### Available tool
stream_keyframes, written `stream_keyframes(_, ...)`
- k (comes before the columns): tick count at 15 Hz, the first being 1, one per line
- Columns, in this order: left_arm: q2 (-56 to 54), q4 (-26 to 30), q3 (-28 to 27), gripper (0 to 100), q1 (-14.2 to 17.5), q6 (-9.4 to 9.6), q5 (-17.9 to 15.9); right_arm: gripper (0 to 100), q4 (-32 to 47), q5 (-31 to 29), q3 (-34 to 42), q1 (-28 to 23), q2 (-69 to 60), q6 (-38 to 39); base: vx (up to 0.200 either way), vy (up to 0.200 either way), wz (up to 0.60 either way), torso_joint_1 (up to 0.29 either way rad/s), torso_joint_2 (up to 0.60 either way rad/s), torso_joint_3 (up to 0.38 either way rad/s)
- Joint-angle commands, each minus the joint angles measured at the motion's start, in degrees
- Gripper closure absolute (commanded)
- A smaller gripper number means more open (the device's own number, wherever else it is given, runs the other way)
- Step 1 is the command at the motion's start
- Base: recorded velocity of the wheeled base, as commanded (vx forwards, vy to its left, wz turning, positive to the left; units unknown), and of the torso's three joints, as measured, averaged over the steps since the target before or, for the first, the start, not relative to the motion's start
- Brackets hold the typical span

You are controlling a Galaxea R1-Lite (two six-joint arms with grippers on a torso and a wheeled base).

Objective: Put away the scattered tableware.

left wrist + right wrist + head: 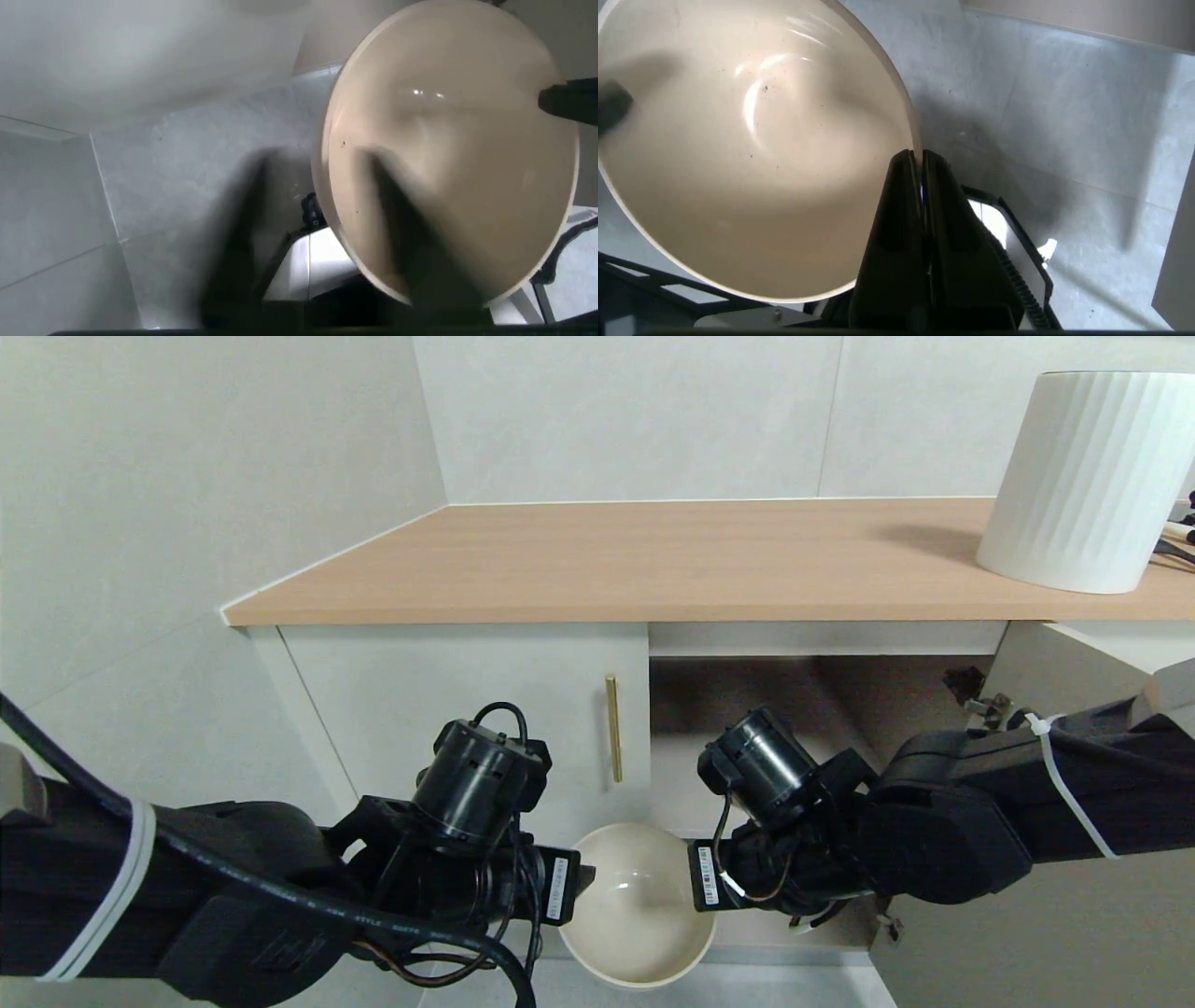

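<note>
Clamping the bowl at its rim, your right gripper pinches it tight; your left gripper gapes wide (rim between its fingers).

Bowl glossy glazed ceramic, countertop matt wood-grain, cab. handle smooth brass-look metal.

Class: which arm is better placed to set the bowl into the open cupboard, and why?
Right. Its end effector grips the bowl by its rim, and the open cupboard lies on its side; the left arm faces a closed door.
</note>
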Motion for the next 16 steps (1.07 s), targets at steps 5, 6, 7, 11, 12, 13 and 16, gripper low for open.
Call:
stream_keyframes(5,-0.3,-1.3,-0.1,0,0.0,-0.31,0.0,100,0.0,-0.1,0.1,0.0,0.0,0.0,0.000,0.000,0.00,0.000,0.00,0.000)
stream_keyframes(6,-0.7,-2.1,-0.1,0,0.1,-0.40,0.0,100,0.0,-0.6,0.3,-0.2,0.0,0.0,0.000,0.000,0.00,0.000,0.00,0.000)
stream_keyframes(7,-1.0,-2.4,-0.1,0,0.2,-0.40,0.0,100,0.0,-2.7,0.4,-0.8,-0.2,0.0,0.000,0.000,0.00,0.000,0.00,0.000)
stream_keyframes(11,-1.5,-2.5,-0.1,0,0.3,-0.40,0.0,100,-6.9,-10.3,4.1,-6.3,-1.1,0.9,0.000,0.000,0.00,0.000,0.00,0.000)
stream_keyframes(12,-1.5,-2.5,-0.1,0,0.3,-0.40,0.0,100,-10.4,-10.3,5.7,-7.4,-1.4,0.7,0.000,0.000,0.00,0.000,0.00,0.000)
stream_keyframes(13,-1.8,-2.5,-0.1,0,0.3,-0.40,0.0,100,-15.1,-10.4,7.6,-9.0,-1.3,0.6,0.000,0.000,0.00,0.000,0.00,0.000)
stream_keyframes(16,-2.2,-2.5,-0.1,0,0.3,-0.40,0.0,100,-22.3,-10.4,8.5,-14.7,0.5,0.6,0.000,0.000,0.00,0.000,0.00,0.000)
